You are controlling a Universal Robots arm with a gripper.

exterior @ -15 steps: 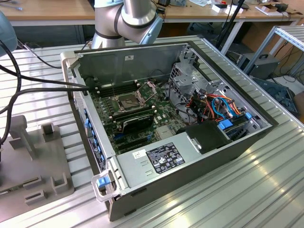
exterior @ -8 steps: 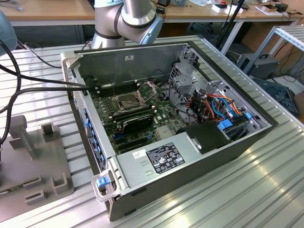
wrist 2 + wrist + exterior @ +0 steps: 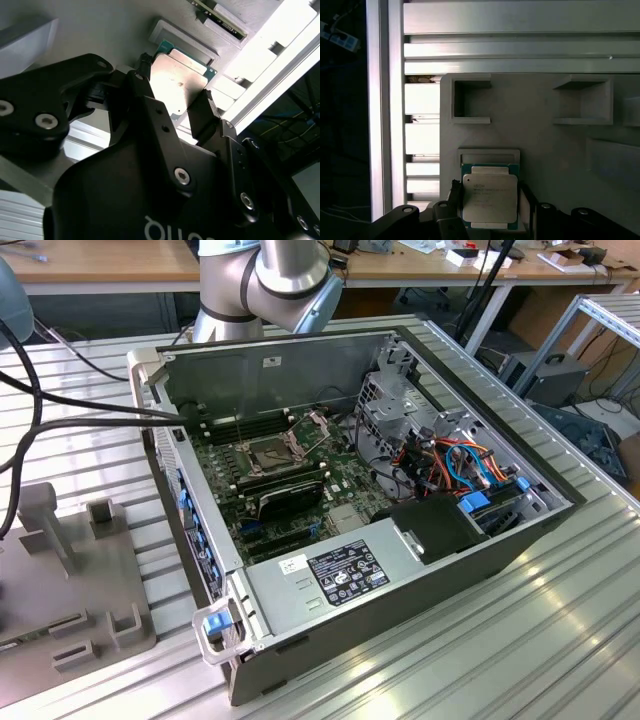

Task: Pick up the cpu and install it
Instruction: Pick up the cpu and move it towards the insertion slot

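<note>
- Gripper (image 3: pixel 491 191) (image 3: pixel 176 80): in both wrist views it hangs over the near edge of the grey tray (image 3: pixel 555 155), with its black fingers (image 3: pixel 455 195) on either side of the cpu (image 3: pixel 489 197) (image 3: pixel 177 82).
- Jaws: narrow, closed in on the cpu's two opposite long edges, one finger against each.
- Cpu, place: it is held just above a shallow framed recess (image 3: pixel 489 155) of the tray, at the tray's edge nearest the gripper.
- Cpu, facing: flat, with the silvery metal face up toward the cameras. A thin green border shows around the face.
- Cpu, long axis: slightly longer than wide. In the first wrist view the long axis runs from the gripper toward the tray's middle, and the jaws span the short axis.
- Tray, other features: two square pockets (image 3: pixel 470 100) lie farther in from the cpu's recess, well apart from each other.
- Table (image 3: pixel 520 50): ribbed aluminium rails carry the tray.
- Computer case (image 3: pixel 400 570): in the exterior view it stands open-topped beside the tray (image 3: pixel 60 570), on the exterior view's right of it. A square socket (image 3: pixel 268 452) shows on the board inside.
</note>
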